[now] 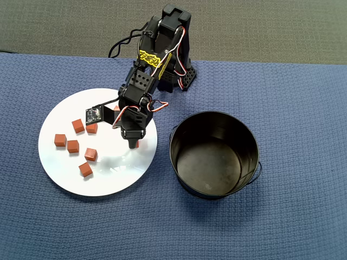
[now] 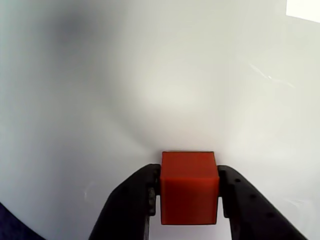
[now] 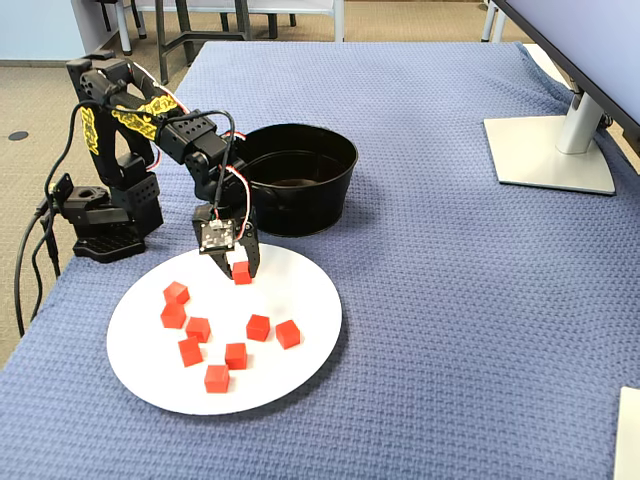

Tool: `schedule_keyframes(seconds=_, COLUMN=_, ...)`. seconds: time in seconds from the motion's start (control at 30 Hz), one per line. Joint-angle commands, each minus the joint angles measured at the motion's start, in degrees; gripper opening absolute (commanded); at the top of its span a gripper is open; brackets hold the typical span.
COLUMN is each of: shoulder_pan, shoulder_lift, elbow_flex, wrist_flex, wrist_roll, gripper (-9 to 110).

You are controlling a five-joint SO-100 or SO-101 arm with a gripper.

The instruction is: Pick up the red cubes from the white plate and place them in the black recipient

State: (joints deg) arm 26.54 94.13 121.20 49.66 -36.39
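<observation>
My gripper (image 2: 189, 175) is shut on one red cube (image 2: 189, 192), both black fingers pressing its sides, low over the white plate (image 2: 150, 75). In the overhead view the gripper (image 1: 133, 144) hangs over the plate's right part (image 1: 114, 173), near the black recipient (image 1: 209, 165), which holds nothing. Several more red cubes (image 1: 73, 146) lie loose on the plate's left half; one (image 1: 115, 108) is partly hidden behind the arm. The fixed view shows the gripper (image 3: 242, 268) with its cube at the plate's far side (image 3: 300, 290), loose cubes (image 3: 236, 355) nearer the camera, and the recipient (image 3: 300, 205) behind.
The arm's base (image 3: 100, 225) stands at the left table edge with cables (image 3: 30, 260) hanging off. A monitor stand (image 3: 548, 150) sits at the far right. Blue cloth (image 3: 450, 330) covers the table.
</observation>
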Motion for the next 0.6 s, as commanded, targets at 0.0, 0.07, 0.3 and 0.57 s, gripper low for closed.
schedule_keyframes(seconds=0.0, shoulder_pan=1.93, shoulder_lift=4.66, elbow_flex=-6.42, wrist_flex=4.48, wrist_roll=3.43, gripper=0)
schedule_keyframes(seconds=0.07, shoulder_pan=3.69, shoulder_lift=10.2, elbow_flex=-8.79, wrist_flex=8.44, wrist_roll=6.06, gripper=0)
schedule_keyframes(seconds=0.3, shoulder_pan=-7.12, shoulder_lift=31.55, elbow_flex=-23.12, wrist_flex=28.3, wrist_roll=17.75, gripper=0)
schedule_keyframes(seconds=0.57, shoulder_pan=-34.72, shoulder_lift=24.87, elbow_flex=-30.41, wrist_flex=28.39, wrist_roll=32.96, gripper=0)
